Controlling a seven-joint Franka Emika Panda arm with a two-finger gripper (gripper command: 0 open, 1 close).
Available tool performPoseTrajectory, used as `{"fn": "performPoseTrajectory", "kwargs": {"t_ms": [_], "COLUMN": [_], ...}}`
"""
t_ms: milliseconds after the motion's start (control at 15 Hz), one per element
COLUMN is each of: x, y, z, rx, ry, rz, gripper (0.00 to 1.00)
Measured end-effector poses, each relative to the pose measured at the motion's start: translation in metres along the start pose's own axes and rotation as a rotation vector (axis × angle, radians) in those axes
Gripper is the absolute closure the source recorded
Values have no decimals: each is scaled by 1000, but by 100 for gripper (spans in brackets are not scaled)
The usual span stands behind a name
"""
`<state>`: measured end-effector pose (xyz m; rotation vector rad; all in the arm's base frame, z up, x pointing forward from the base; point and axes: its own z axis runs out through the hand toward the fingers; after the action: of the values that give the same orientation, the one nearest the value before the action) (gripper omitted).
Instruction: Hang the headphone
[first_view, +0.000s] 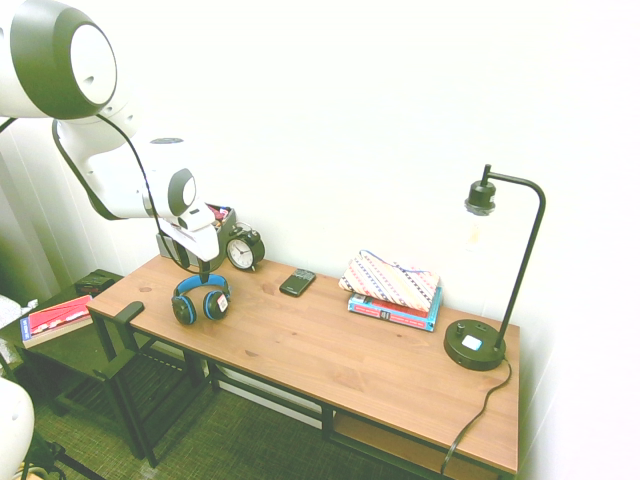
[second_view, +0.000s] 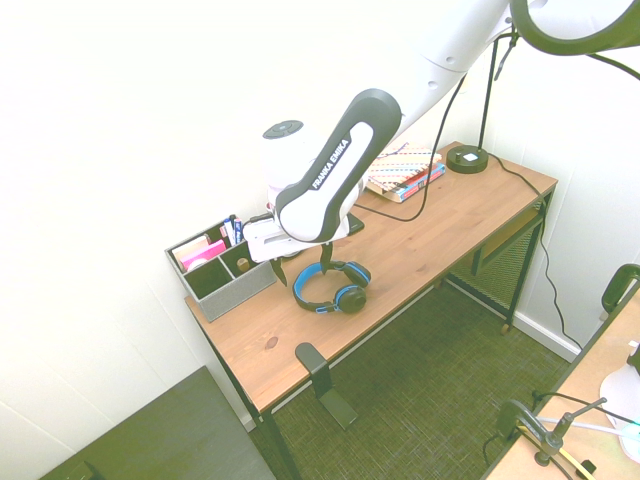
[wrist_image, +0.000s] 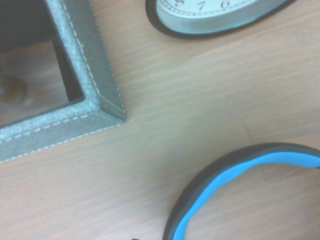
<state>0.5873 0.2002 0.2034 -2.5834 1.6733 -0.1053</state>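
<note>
In the second exterior view, the white arm's two-finger gripper with dark fingertips hangs over the left part of the brown wood-topped desk, its fingers spread wide apart and nothing held between them. One fingertip is beside the grey fabric organizer with open compartments; the other is at the headband of the over-ear headphones with a bright blue inner band and round black cups — whether it touches the band I cannot tell.

The headphones lie on the desk top, near its front edge, between the organizer and the black metal hanger bracket fixed at that edge. The bracket is bare, its lower arm below the desk top.

In the first exterior view, the round black alarm clock with a white face stands behind the headphones, just beside the organizer. A black phone lies flat to one side of the clock; farther along, a pale pouch with coloured stripes rests on blue-and-red books. The black desk lamp with a round base stands at the far end.

The wrist view shows an organizer corner, part of the clock's rim — and the curve of the headband, apart from both.
</note>
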Motion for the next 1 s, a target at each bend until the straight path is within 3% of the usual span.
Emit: {"fn": "performPoseTrajectory", "kwargs": {"t_ms": [1000], "x": [-9], "y": [-14], "z": [29], "rx": [-27], "ry": [-22], "rz": [-23], "gripper": [100]}}
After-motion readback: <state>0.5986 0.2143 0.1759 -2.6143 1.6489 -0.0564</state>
